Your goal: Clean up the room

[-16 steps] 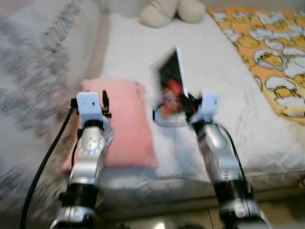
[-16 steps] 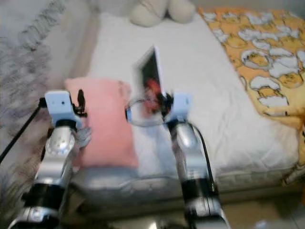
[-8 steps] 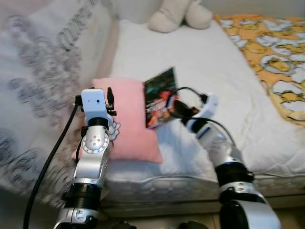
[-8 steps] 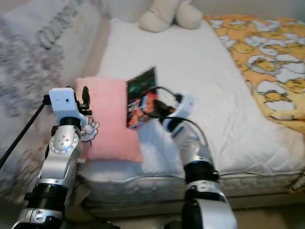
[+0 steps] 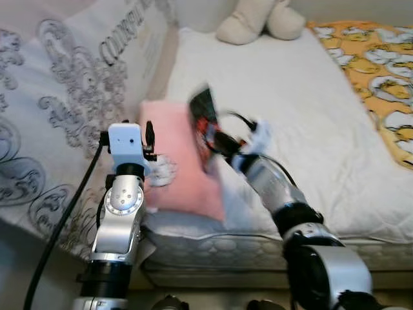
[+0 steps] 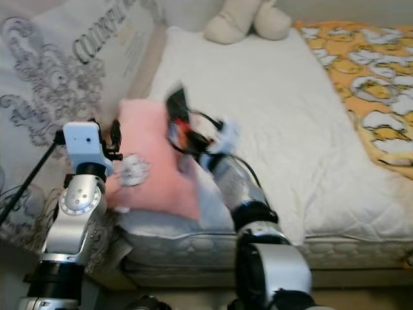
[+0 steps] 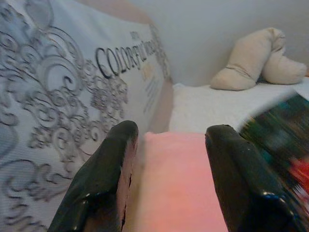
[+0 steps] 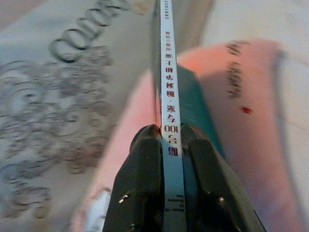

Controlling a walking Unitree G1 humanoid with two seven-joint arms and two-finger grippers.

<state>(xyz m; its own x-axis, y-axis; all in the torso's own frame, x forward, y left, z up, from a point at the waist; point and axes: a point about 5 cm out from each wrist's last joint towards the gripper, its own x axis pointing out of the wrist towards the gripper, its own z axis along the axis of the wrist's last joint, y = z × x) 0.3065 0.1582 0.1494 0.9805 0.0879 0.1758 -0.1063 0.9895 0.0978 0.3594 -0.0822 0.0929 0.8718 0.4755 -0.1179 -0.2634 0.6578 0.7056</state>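
Note:
My right gripper [image 5: 218,137] is shut on a thin book [image 5: 204,123] with a dark green and red cover, held on edge above the pink pillow [image 5: 175,169] at the bed's front left. In the right wrist view the two fingers [image 8: 145,179] clamp the book's white spine [image 8: 169,96], with the pink pillow [image 8: 251,111] beneath. My left gripper [image 7: 174,130] is open and holds nothing, raised just left of the pillow [image 7: 178,193]. From there the blurred book [image 7: 282,133] shows beside the pillow.
The white mattress [image 5: 310,103] stretches back to a beige plush toy [image 5: 258,19]. A yellow duck-print blanket [image 5: 381,71] covers the right side. A grey patterned white cover [image 5: 64,97] rises on the left. The mattress's front edge [image 5: 219,248] is close below.
My right gripper has swung the book left, from over the white sheet to over the pink pillow, turning it edge-on. The camera has shifted too. The left arm holds its pose.

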